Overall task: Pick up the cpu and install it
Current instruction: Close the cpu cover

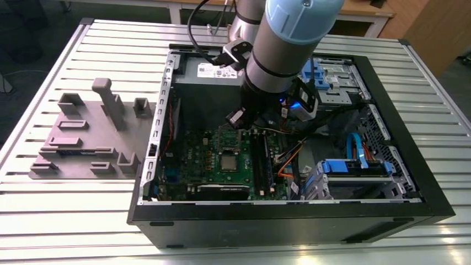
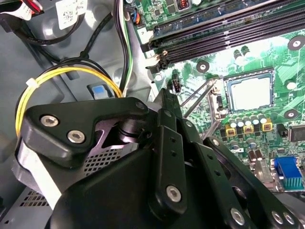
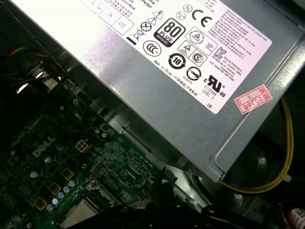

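The cpu (image 1: 229,162) is a small silver-grey square lying flat inside the square socket frame on the green motherboard (image 1: 198,160). It also shows in the second wrist view as the cpu (image 2: 250,93) and at the picture's edge in the first wrist view as the cpu (image 3: 81,215). A thin metal lever (image 2: 195,95) stands raised beside the socket. My gripper (image 1: 237,120) hangs inside the open computer case above the motherboard, between the socket and the power supply, apart from the cpu. Its black linkage (image 2: 167,143) is close in the second wrist view.
A grey power supply (image 1: 209,72) sits at the case's far end, with yellow and black cables (image 2: 62,76) beside it. Memory slots (image 2: 228,24) run near the socket. A drive cage with blue parts (image 1: 353,165) is on the exterior view's right. Grey fixture blocks (image 1: 88,132) stand outside the case.
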Robot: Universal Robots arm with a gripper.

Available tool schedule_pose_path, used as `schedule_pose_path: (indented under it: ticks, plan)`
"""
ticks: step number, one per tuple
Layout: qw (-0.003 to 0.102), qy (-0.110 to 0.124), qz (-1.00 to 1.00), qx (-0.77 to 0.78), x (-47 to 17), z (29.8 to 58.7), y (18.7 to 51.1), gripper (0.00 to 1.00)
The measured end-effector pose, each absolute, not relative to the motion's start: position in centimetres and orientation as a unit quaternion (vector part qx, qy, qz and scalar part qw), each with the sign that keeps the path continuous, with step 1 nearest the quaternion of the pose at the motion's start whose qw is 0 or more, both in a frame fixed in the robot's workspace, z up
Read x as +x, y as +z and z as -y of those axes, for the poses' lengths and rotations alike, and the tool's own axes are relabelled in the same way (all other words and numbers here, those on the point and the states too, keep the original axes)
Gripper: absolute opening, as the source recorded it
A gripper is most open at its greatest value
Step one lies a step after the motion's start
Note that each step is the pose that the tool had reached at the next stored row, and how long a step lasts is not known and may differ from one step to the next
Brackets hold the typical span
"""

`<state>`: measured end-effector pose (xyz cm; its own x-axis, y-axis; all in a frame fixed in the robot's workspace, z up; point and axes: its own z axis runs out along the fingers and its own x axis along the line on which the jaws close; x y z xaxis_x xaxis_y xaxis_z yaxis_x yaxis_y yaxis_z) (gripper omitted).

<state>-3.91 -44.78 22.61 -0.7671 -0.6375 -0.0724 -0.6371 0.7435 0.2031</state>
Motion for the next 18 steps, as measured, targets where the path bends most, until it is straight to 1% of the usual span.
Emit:
schedule_pose_path:
  ticks: [18]
  plan:
    - [0.001, -0.108, 0.934, 0.341, -3.98, 44.78, 23.56, 0.10]
